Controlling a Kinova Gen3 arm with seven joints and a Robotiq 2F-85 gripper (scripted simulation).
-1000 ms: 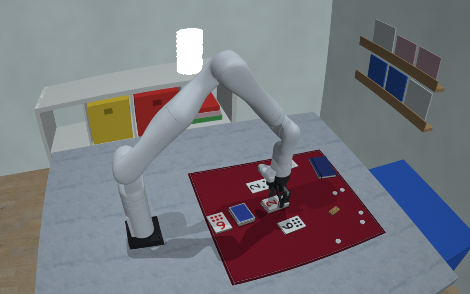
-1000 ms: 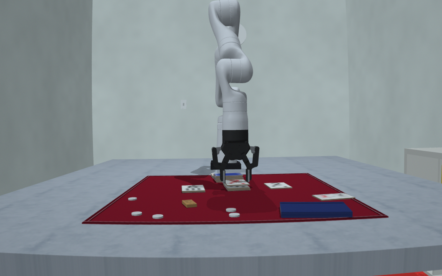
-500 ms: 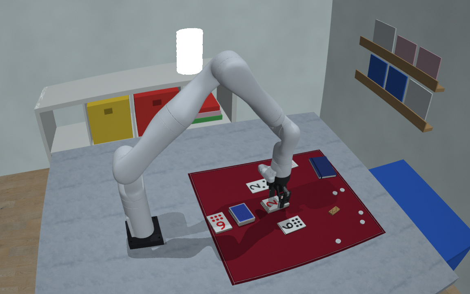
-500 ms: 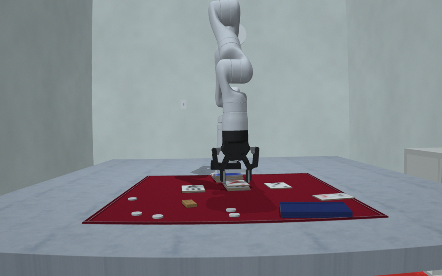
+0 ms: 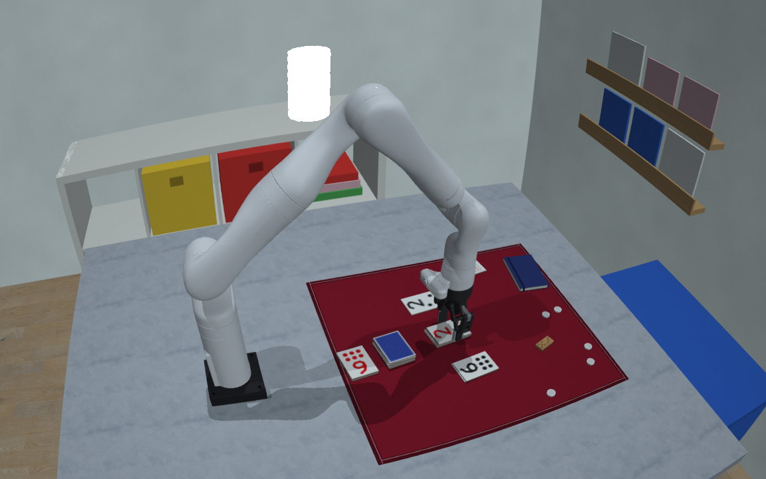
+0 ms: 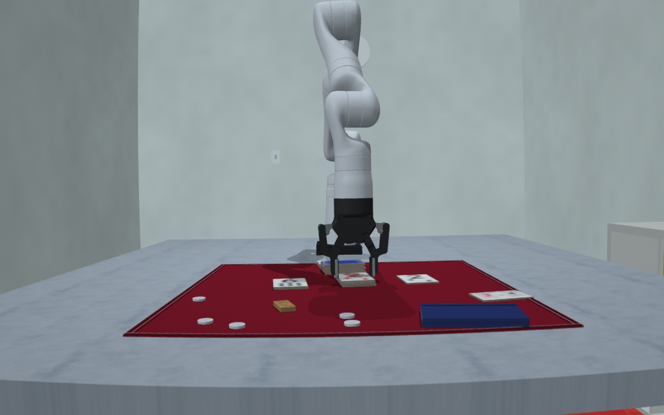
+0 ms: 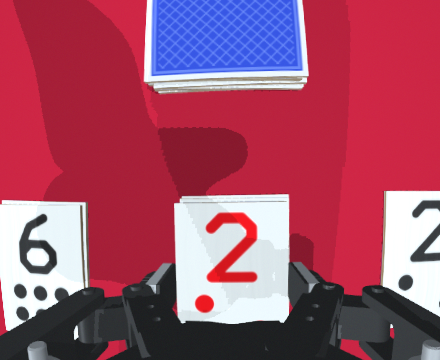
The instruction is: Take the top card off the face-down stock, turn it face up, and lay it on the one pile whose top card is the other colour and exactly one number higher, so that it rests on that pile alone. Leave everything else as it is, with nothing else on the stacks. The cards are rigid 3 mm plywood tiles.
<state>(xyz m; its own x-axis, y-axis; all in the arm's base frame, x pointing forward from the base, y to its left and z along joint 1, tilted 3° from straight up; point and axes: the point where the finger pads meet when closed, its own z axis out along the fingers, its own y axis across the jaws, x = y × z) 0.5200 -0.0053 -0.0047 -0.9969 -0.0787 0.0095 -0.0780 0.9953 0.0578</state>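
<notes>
My gripper points down, shut on the face-up red 2 card by its two side edges. The card lies flat over the middle pile, nearly aligned with it. Whether it presses on the pile is hard to tell; the pile's top face is hidden. The face-down blue stock is nearer the arm's base. The black 6 pile and black 2 pile flank the gripper.
A red-numbered card, 6 or 9, lies beside the stock. Another card is partly hidden behind the arm. A blue notebook, a domino and several white discs lie on the red mat.
</notes>
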